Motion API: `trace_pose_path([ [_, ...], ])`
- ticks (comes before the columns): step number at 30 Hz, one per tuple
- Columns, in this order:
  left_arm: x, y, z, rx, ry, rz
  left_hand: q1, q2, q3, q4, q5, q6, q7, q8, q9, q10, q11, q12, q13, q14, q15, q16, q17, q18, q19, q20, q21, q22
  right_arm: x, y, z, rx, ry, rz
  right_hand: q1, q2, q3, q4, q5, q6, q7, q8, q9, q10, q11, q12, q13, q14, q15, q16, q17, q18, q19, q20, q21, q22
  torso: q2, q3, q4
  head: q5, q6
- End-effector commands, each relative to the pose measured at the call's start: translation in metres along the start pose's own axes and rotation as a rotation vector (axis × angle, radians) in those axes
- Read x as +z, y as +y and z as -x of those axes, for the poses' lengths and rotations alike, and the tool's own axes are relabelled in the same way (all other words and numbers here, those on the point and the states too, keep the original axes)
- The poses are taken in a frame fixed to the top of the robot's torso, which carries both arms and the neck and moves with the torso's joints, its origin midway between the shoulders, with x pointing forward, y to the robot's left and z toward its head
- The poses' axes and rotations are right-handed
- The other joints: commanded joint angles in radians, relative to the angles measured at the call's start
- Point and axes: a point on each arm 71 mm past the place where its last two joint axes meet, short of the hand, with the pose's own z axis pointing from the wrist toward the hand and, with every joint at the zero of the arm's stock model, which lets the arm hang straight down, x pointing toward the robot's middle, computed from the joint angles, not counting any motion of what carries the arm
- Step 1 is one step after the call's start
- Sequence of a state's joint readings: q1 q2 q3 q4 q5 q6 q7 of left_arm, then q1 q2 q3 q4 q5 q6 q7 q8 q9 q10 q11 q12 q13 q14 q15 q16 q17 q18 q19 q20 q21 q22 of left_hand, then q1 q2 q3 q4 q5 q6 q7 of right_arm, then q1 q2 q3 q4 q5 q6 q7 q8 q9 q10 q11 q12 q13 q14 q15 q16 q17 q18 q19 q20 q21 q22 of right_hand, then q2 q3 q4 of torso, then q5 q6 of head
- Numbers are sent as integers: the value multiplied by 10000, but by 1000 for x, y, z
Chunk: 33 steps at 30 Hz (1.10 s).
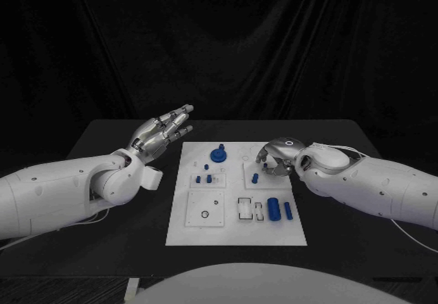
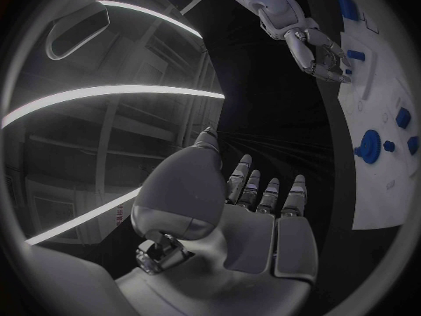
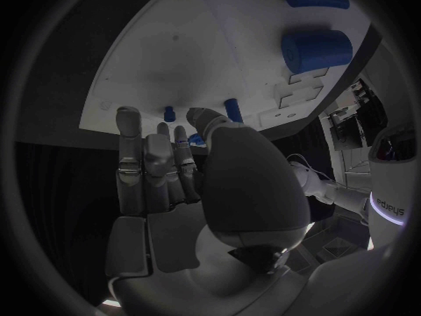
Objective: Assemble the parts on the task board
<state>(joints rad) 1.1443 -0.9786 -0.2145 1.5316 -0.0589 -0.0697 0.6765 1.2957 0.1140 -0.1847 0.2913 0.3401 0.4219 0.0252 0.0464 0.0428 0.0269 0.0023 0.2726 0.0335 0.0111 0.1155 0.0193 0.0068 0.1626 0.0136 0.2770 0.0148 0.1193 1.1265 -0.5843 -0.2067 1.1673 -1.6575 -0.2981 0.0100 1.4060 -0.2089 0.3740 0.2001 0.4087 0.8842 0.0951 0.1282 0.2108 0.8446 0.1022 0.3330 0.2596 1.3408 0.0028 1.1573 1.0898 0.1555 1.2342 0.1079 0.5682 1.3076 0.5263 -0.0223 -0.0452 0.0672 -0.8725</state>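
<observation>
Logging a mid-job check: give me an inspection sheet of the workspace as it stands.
Surface: black table, matte, bare around the plate.
Job's things: white task board centred; round blue part at its far end, blue cylinder and slimmer blue pin near the right edge, small blue pegs mid-board.
Clutter: nothing seen.
Hands: left hand raised beside the board, fingers apart, holding nothing; right hand over the board's right side, whether it holds anything cannot be told.
Cables: thin cable under the right arm.
Surroundings: black curtain behind.

Lettering on my white arm (image 3: 392, 202): a short dark word, too blurred to read.
Task board (image 1: 274, 234): nothing readable.
</observation>
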Motion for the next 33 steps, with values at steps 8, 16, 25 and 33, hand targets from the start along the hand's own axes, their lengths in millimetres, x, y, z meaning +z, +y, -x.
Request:
trace_pose_path([
  [8, 0, -8, -2, -211, 109, -1130, 447, 85, -129, -11, 395, 49, 175, -49, -6, -12, 144, 125, 13, 36, 194, 154, 36, 150, 61, 120, 26, 58, 0, -5, -6, 0, -7, -309, 41, -27, 62, -130, 14, 7, 21, -30, 39, -111, -15, 19, 15, -144, -1, -95, -90, 4, -127, 6, -141, 579, -10, -7, -1, 14, -1],
  [16, 0, -7, -3, -235, 138, -1042, 746, 167, -147, -27, 676, 135, 248, -38, 2, -10, 197, 190, 17, 75, 293, 247, 57, 142, 107, 144, 49, 158, 0, -9, -7, -25, 36, -407, 49, 17, 327, -368, 429, 188, 98, 33, 131, -179, -47, 131, 66, -247, -35, -96, -148, 16, -223, -24, -132, 576, -9, -8, 6, 12, -1],
  [25, 1, -6, -4, -252, 165, -988, 1044, 275, -163, -36, 1028, 363, 384, -14, 22, 1, 289, 279, 23, 134, 427, 383, 83, 119, 181, 165, 81, 277, 0, -10, -7, -35, 29, -389, 39, 103, 630, -671, 545, 618, 198, 275, 379, -47, -139, 280, 96, -326, -99, -99, -220, 31, -331, -77, -65, 569, -12, -9, 6, 27, -1],
  [33, 1, -4, -4, -249, 166, -862, 1715, 379, -27, -210, 1642, 943, 588, 76, 77, 26, 454, 405, 34, 193, 542, 531, 108, 47, 235, 176, 92, 298, 0, -8, -6, -31, -146, -287, 15, 265, 761, -957, 113, 879, 179, 522, 763, 196, -188, 443, 105, -648, -131, -533, -735, 100, -655, -114, -412, 466, -10, -13, 6, 25, -1],
])
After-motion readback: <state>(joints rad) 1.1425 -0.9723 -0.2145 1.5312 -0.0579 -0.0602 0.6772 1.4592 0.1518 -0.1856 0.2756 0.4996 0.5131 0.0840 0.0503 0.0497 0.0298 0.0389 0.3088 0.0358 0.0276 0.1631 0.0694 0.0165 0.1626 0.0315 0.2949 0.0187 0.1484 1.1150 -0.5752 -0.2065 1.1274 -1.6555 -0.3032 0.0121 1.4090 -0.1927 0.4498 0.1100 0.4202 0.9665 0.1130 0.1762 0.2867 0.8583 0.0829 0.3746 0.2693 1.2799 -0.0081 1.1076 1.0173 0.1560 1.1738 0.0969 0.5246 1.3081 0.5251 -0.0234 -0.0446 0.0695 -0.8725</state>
